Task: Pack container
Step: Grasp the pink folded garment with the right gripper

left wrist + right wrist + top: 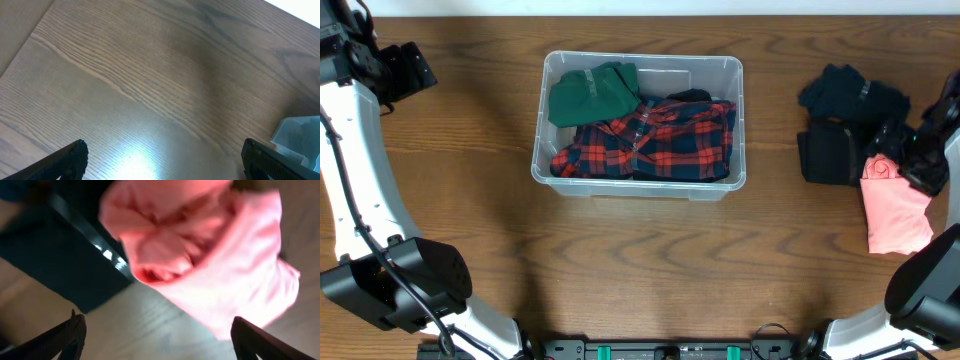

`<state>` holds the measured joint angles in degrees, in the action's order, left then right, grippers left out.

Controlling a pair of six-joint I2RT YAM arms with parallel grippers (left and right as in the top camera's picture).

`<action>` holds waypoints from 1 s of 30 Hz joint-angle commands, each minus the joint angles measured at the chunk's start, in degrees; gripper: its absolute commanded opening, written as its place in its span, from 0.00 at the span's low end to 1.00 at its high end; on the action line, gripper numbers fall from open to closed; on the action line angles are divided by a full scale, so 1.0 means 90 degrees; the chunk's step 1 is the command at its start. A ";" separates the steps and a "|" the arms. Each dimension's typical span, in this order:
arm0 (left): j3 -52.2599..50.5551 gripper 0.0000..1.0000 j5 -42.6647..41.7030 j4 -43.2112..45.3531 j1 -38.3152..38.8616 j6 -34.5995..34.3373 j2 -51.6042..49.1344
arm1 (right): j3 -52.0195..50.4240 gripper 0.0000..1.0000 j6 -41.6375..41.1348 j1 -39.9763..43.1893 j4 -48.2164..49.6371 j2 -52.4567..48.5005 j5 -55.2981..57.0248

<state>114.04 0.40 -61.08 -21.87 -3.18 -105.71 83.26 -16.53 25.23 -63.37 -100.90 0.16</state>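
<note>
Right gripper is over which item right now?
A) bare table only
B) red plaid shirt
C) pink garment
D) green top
C: the right wrist view shows the right gripper open with the pink garment filling the view ahead of it. The garment lies outside the bin, next to the black clothes.

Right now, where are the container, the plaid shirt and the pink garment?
container (650, 189), overhead view, on its clear front wall.
plaid shirt (665, 140), overhead view, middle of the fabric.
pink garment (895, 210), overhead view, middle of the cloth.
</note>
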 commanded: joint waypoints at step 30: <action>0.0019 0.98 0.0010 0.0005 -0.0005 -0.0058 -0.0044 | -0.0765 0.96 0.1039 -0.1506 -0.0153 -0.0636 0.3793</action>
<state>114.04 0.40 -61.08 -21.87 -3.18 -105.71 76.64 -8.01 11.97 -64.71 -104.20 31.94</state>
